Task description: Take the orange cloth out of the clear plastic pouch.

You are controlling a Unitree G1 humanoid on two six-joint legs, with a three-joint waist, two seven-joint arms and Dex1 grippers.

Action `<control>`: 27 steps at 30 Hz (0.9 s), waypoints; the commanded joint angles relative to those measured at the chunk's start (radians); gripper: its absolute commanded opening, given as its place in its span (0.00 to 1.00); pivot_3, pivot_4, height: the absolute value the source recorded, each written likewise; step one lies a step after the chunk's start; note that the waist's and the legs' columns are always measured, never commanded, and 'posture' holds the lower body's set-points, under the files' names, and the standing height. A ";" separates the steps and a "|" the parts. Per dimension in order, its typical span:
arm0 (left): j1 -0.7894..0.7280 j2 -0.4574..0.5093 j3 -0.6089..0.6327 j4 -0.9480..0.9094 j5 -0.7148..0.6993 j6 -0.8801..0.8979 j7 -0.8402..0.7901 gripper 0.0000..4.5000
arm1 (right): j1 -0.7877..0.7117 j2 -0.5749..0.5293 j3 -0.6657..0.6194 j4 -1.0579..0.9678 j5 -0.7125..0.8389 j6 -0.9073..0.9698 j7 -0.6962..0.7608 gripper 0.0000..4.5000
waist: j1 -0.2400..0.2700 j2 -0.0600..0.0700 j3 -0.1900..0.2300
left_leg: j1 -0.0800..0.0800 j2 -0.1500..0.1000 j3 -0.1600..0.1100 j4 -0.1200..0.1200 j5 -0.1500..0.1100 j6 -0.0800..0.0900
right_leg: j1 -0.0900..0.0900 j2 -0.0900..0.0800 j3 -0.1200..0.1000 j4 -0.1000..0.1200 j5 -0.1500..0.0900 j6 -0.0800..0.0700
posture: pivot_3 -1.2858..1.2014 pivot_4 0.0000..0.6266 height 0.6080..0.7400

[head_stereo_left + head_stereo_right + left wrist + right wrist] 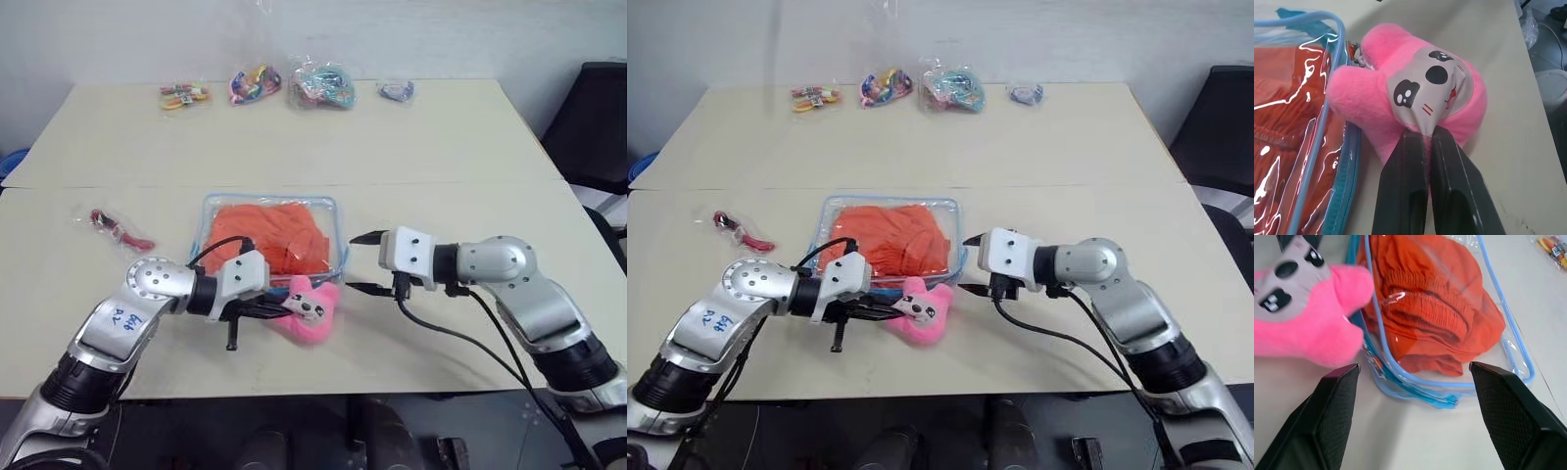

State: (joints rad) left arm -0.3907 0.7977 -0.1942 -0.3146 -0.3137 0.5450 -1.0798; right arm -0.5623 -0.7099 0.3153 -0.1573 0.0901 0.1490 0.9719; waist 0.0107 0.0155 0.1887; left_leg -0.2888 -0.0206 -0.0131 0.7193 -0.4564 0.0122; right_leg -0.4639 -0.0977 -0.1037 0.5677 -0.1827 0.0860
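The clear plastic pouch (340, 231) with light-blue trim lies flat mid-table, and the orange cloth (269, 235) is folded inside it. A pink plush charm (312, 311) hangs off the pouch's near corner. My left gripper (294, 305) is shut on the charm, its fingers pinching the lower edge of the charm's grey face (1426, 134). My right gripper (354, 262) is open just right of the pouch's near right corner, pointing at it. In the right wrist view its fingers (1337, 401) straddle the pouch edge (1415, 384) without touching it, and the cloth (1430, 308) shows through the plastic.
Several small clear bags of colourful items (253, 83) line the table's far edge. A small bag with a red item (118, 228) lies left of the pouch. A black chair (598, 117) stands past the table's right side. A seam (470, 183) runs across the tabletop behind the pouch.
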 commanded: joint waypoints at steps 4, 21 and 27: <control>0.020 0.027 0.039 -0.055 -0.007 0.012 0.012 0.00 | -0.039 0.037 0.022 0.124 -0.098 -0.194 0.007 0.83 | -0.011 0.000 0.000 | 0.000 0.000 0.000 0.000 0.000 0.000 | 0.000 0.000 0.000 0.000 0.000 0.000 | 0.52 0.24 1.00; 0.039 0.027 0.060 -0.081 -0.013 0.016 0.027 0.00 | -0.106 0.132 0.025 0.305 -0.183 -0.358 0.006 0.37 | -0.016 0.000 0.000 | 0.000 0.001 -0.002 0.000 0.000 -0.001 | 0.000 -0.001 0.000 0.001 0.000 0.000 | 0.52 0.24 1.00; 0.027 0.023 0.057 -0.065 -0.010 0.007 0.026 0.00 | -0.109 0.165 0.029 0.307 -0.197 -0.367 -0.002 0.37 | -0.017 0.000 0.000 | 0.000 0.001 -0.002 0.000 0.000 -0.001 | 0.000 0.000 0.000 0.001 0.000 0.000 | 0.52 0.24 1.00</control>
State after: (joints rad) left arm -0.3482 0.8148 -0.1621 -0.3710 -0.3136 0.5626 -1.0505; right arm -0.6581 -0.5562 0.3491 0.1646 -0.1147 -0.1991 0.9769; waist -0.0063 0.0158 0.1888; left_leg -0.2886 -0.0199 -0.0155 0.7194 -0.4561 0.0115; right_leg -0.4641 -0.0983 -0.1034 0.5683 -0.1828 0.0858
